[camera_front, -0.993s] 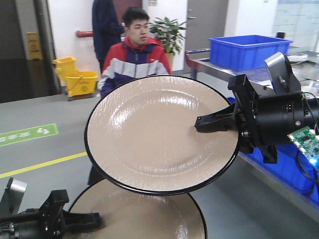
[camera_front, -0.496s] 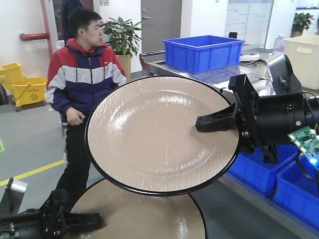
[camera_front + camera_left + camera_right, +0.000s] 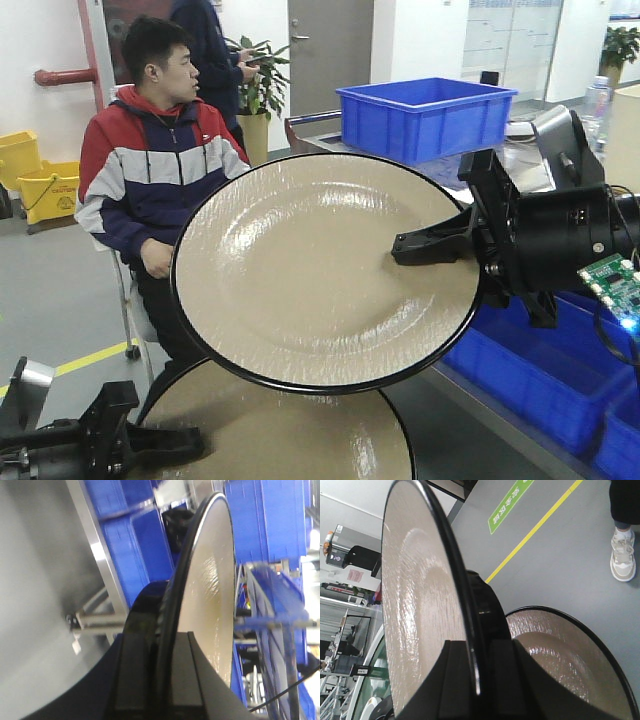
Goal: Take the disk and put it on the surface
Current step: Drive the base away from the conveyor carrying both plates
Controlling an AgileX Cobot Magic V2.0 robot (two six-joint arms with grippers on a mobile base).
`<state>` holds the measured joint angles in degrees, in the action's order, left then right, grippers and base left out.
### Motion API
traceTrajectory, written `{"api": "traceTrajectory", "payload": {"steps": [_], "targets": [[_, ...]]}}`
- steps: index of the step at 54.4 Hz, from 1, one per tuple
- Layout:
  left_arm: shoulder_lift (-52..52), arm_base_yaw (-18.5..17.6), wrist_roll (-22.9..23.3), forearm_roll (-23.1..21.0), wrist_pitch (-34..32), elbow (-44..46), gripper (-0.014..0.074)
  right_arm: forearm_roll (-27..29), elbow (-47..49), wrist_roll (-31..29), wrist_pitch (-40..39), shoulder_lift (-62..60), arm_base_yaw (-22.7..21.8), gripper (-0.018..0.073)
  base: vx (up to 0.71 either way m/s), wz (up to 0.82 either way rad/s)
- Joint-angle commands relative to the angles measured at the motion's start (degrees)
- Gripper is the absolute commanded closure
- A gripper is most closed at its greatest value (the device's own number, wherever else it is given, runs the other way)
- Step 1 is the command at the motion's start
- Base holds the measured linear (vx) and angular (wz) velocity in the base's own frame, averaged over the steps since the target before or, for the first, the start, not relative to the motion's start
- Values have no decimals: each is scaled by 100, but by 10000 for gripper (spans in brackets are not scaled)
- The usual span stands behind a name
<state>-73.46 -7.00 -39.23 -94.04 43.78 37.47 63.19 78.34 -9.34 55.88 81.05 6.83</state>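
Beige glazed ceramic with black rim: upper disk [image 3: 320, 270], held aloft and tilted face-on to the front view, right edge pinched between the jaws of the right gripper [image 3: 400, 250]. Lower disk [image 3: 280, 440] of the same kind at the bottom edge, partly hidden behind the upper one, left rim clamped by the left gripper [image 3: 190, 440]. In each wrist view, rim seen edge-on, squeezed between two black fingers [image 3: 185, 680]. Neither disk on any surface. Behind: seated man [image 3: 150, 170] in a red, white and navy jacket; blue crate [image 3: 425, 115] on a metal bench.
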Motion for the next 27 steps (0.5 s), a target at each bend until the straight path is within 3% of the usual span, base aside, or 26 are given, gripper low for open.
{"api": "traceTrajectory", "payload": {"steps": [1, 27], "targets": [[194, -36, 78, -819, 399, 188, 595, 685, 233, -10, -231, -233, -8, 564, 39, 15], [194, -36, 78, -819, 399, 188, 595, 685, 233, -10, -231, -233, -8, 564, 40, 4]]}}
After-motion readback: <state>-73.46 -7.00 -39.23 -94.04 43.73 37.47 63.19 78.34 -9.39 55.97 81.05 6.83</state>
